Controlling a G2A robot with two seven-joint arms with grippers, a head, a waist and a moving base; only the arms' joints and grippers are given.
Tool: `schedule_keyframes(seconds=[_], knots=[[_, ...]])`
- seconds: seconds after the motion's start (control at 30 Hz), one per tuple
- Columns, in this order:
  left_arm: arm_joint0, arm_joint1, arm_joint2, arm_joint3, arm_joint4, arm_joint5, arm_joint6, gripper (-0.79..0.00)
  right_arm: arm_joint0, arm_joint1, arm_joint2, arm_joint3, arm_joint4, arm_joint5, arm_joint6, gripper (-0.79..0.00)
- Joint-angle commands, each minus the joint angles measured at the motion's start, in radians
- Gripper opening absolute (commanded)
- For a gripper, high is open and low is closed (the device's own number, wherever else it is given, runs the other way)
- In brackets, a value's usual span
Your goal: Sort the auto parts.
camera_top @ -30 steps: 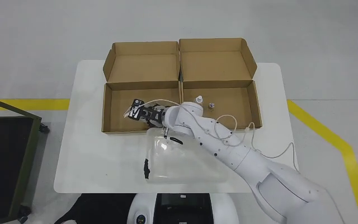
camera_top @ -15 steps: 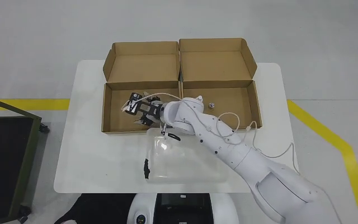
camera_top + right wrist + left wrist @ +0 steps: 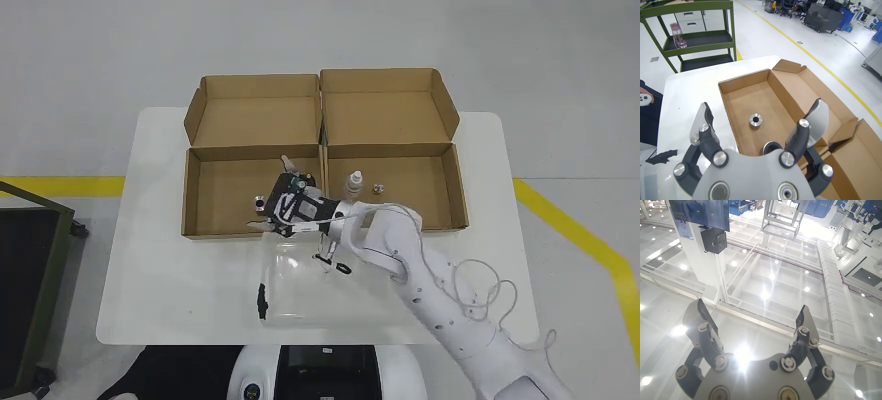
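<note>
- Right pincer (image 3: 761,104): fingers spread, holding nothing, above the left open brown cardboard box (image 3: 745,83).
- Bored silver metal cylinder (image 3: 755,121): upright on that box's floor. A second metal ring (image 3: 772,147) sits near it, partly hidden by the pincer.
- Right brown cardboard box (image 3: 430,195): holds a small pale part (image 3: 354,180) and a small grey part (image 3: 379,187).
- Left pincer (image 3: 752,306): spread, empty, facing the ceiling.
- Both boxes rest on the white desk (image 3: 160,270).

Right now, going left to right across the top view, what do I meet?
Green cart → right gripper, open above the left box → small white part → small metal part, both in the right box.
</note>
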Motion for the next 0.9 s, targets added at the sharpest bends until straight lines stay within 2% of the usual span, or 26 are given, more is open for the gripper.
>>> schedule_keyframes(seconds=[0.0, 0.33, 0.5, 0.87], knots=[[0.000, 0.000, 0.000, 0.000, 0.000, 0.000, 0.000, 0.000, -0.071, 0.017, 0.065, -0.061, -0.033, 0.015, -0.018, 0.000], [0.000, 0.000, 0.000, 0.000, 0.000, 0.000, 0.000, 0.000, -0.406, 0.078, 0.353, -0.281, -0.182, 0.102, -0.137, 0.000], [0.000, 0.000, 0.000, 0.000, 0.000, 0.000, 0.000, 0.000, -0.559, 0.096, 0.479, -0.323, -0.159, 0.107, -0.260, 0.000], [0.000, 0.000, 0.000, 0.000, 0.000, 0.000, 0.000, 0.000, -0.785, 0.115, 0.655, -0.388, -0.168, 0.168, -0.432, 0.000]])
